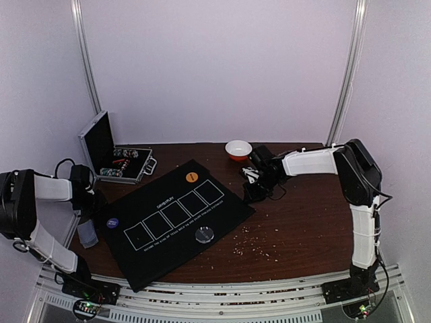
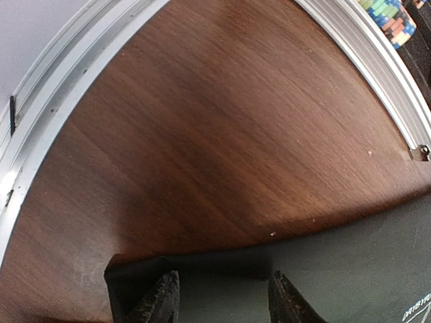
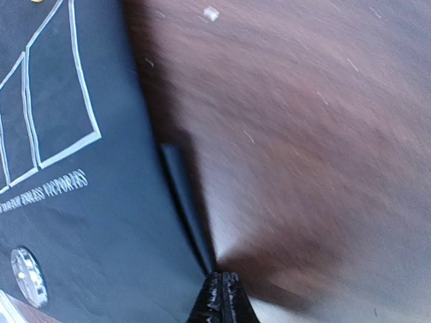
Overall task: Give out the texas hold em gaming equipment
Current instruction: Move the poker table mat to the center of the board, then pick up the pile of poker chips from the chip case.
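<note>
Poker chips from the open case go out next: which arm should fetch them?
Left, probably. The open chip case sits at the left rear, just beyond the left gripper. The right gripper, shut, is at the black mat's right edge, with the mat between.

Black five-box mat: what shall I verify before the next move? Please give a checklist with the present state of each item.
1. Black five-box mat lies flat on the brown wooden table: not ok, its edge looks lifted by the right fingers.
2. Right fingers shut at that edge: ok; real grip on it: cannot tell.
3. Left fingers apart over the mat's left corner: ok.
4. Orange round disc, purple round disc and clear round disc sit on the mat: ok, but they may slide.
5. Five white-outlined boxes hold cards: not ok, all bare.
</note>
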